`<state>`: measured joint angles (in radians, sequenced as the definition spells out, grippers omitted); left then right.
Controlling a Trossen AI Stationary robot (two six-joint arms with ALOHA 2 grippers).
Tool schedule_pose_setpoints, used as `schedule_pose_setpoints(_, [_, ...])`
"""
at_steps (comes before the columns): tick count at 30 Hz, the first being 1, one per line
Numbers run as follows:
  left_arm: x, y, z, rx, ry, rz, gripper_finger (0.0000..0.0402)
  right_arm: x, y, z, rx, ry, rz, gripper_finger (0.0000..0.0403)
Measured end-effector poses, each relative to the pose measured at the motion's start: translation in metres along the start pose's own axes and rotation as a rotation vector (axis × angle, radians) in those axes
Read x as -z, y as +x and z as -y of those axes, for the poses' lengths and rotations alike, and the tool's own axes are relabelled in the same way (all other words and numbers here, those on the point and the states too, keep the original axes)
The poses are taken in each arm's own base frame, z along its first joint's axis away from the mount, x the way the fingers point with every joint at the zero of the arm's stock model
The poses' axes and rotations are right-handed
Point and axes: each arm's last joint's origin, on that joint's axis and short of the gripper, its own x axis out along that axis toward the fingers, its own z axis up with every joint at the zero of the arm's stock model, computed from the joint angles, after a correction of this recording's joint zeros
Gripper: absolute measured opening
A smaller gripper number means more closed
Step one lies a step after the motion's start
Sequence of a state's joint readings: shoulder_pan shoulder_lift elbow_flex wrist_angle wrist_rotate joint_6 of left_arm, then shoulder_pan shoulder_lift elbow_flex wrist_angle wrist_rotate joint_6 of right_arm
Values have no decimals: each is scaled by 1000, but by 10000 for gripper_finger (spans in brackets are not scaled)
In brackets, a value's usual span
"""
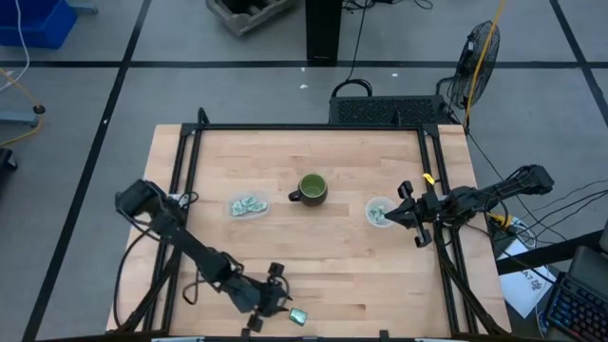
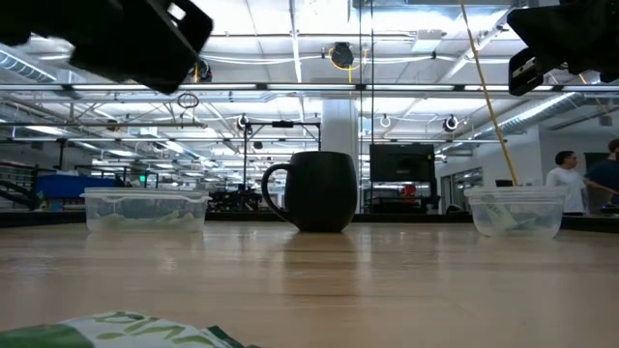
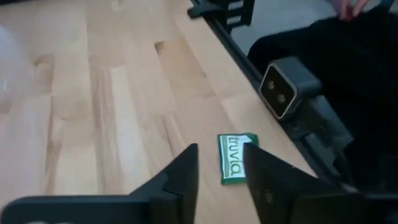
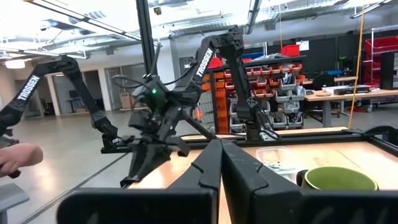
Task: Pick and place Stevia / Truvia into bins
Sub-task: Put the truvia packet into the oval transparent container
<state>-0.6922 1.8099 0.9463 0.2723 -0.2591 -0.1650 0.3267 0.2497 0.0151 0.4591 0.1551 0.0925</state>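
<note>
Truvia packet (image 3: 233, 157) flat on the surface (image 1: 313, 256) at its near edge, lined up just ahead of the left claw (image 3: 219, 177), parted narrowly for a straddle. Two bins (image 1: 247, 205) (image 1: 380, 211) flanking the mug (image 1: 312, 188), well apart. Right claw (image 4: 219, 163) pinched shut, empty, beside the right bin. Bin contents hard to make out.

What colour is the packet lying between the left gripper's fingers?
The packet is green and white, with "truvia" printed on it; the left wrist view shows it best.
</note>
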Motion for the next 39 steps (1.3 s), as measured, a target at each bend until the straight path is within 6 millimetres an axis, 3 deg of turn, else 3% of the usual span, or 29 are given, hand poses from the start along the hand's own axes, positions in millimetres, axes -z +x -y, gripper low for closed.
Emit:
schedule_pose_setpoints(6, [-4, 16, 5, 47, 12, -59, 201, 0, 0, 0, 0, 0, 0, 2])
schedule_pose_setpoints(10, [-2, 22, 9, 85, 12, -76, 219, 0, 0, 0, 0, 0, 0, 4])
schedule_pose_setpoints(17, [16, 38, 9, 82, -18, -126, 197, 0, 0, 0, 0, 0, 0, 2])
schedule_pose_setpoints(29, [21, 56, 13, 107, -8, -124, 169, 0, 0, 0, 0, 0, -1, 3])
schedule_pose_setpoints(39, [26, 59, -1, 67, -93, -192, 144, 1, 0, 0, 0, -1, -5, 3])
